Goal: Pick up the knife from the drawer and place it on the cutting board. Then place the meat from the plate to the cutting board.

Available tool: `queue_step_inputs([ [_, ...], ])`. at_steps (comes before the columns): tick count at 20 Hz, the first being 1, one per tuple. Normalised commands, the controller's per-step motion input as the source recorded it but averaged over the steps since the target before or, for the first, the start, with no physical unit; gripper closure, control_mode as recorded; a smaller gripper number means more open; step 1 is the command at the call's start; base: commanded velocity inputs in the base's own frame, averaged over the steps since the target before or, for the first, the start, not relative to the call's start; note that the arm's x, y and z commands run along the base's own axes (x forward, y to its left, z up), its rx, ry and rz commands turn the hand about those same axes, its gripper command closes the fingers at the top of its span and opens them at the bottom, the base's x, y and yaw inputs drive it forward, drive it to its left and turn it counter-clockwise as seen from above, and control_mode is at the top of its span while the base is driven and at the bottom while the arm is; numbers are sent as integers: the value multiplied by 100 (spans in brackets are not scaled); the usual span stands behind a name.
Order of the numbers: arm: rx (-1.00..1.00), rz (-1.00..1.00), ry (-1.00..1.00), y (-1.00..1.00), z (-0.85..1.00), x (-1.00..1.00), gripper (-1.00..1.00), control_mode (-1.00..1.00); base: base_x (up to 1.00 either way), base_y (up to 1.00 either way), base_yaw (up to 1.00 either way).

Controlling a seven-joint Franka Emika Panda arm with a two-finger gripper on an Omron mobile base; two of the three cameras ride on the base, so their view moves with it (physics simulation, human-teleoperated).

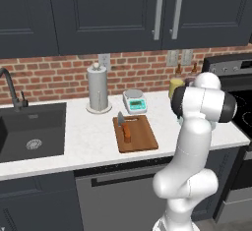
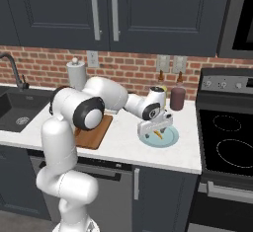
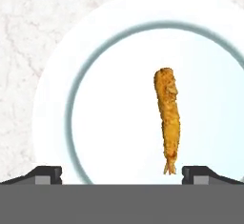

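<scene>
- Below our gripper (image 2: 156, 129) sits the plate (image 2: 170, 138), and the meat (image 3: 168, 118) lies on it, off to one side of the line between our fingertips (image 3: 47, 174) rather than centred.
- Our jaws stand wide apart with nothing between them; in the hand view both tips frame the lower rim of the plate, and the tail end of the meat is just inside one of them.
- Behind the tool, past the elbow, the knife (image 1: 125, 127) already rests on the cutting board (image 1: 140, 137), so we judge the first half finished and the meat pickup to be the step in hand.
- Risk one: descending as we are, one finger could land on the meat's end and push it across the plate instead of straddling it.
- Risk two: the piece is slender, so closing near its tip may let it pivot or slip out during the lift.
- Risk three: going too low could press our tips on the plate and shift it.
</scene>
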Motion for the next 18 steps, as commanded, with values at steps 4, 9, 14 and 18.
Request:
queue_step_inputs([
  [4,5,0,2,-16,-1,31,-100,-100,0,0,0],
  [9,2,0,3,-8,-3,28,-100,-100,0,0,0],
  [14,0,0,0,0,-9,2,-100,-100,0,0,0],
  [18,2,0,0,0,-16,0,-100,-100,0,0,0],
])
